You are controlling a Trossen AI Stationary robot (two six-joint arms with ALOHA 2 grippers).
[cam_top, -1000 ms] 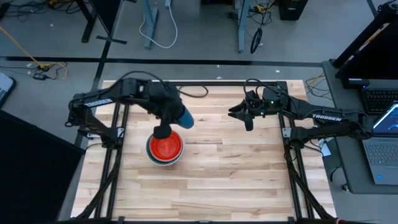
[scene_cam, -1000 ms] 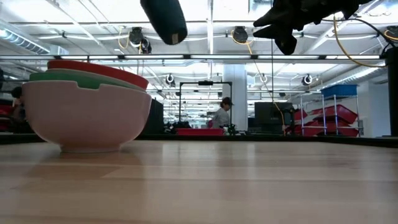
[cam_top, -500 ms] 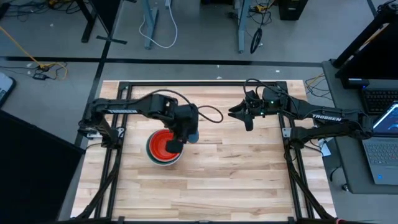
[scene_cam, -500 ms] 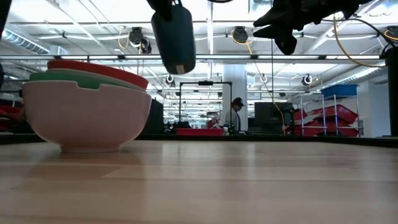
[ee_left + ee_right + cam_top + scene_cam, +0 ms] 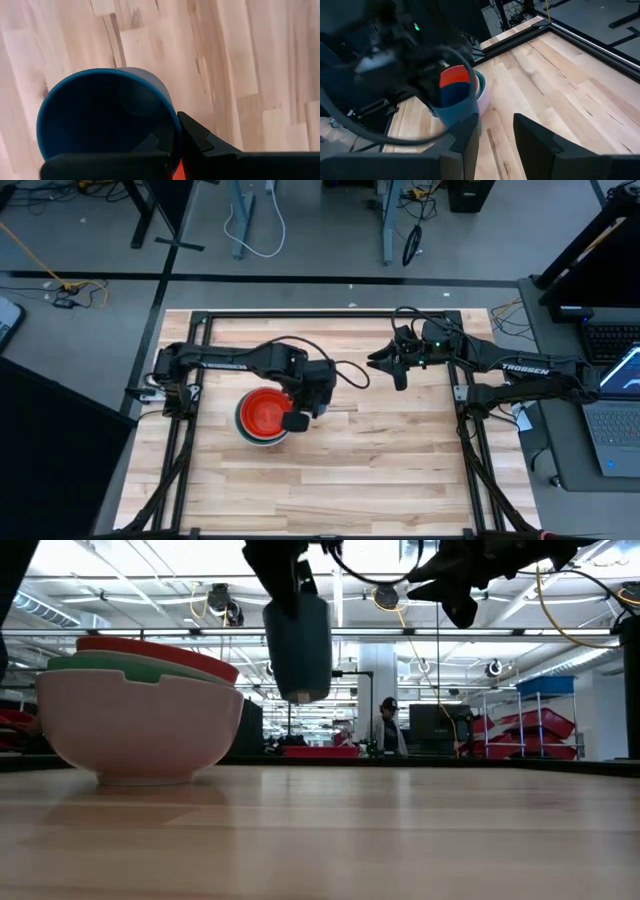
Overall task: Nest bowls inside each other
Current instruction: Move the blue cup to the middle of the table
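Observation:
A stack of nested bowls (image 5: 262,418) rests on its base left of the table's middle: a pink bowl (image 5: 140,730) outermost, a green bowl (image 5: 120,670) in it, a red bowl (image 5: 160,648) on top. My left gripper (image 5: 305,412) hangs just right of the stack, shut on a small dark blue cup (image 5: 300,650) that is clear of the table. The cup also shows in the right wrist view (image 5: 455,107). My right gripper (image 5: 390,368) waits open over the far right of the table, its fingers (image 5: 535,135) apart with nothing between them. My left gripper pinches the cup's rim and wall (image 5: 174,127), one finger inside the cup and one finger (image 5: 200,137) outside. The fingers come from above, pointing steeply down. The cup hangs below them, nearly upright with its mouth up, lifted clear of the table.
Bare wooden tabletop (image 5: 380,470) lies to the right of and nearer than the stack. Black frame rails (image 5: 470,460) run along the table's left, right and far sides. Beyond the table, a person (image 5: 388,725) stands in the room.
My left gripper has gone down and toward the table's right and near edges with the blue cup, from over the stack's far side to just right of it. The cup has come from tilted to nearly upright and hangs lower. The bowls have stayed put.

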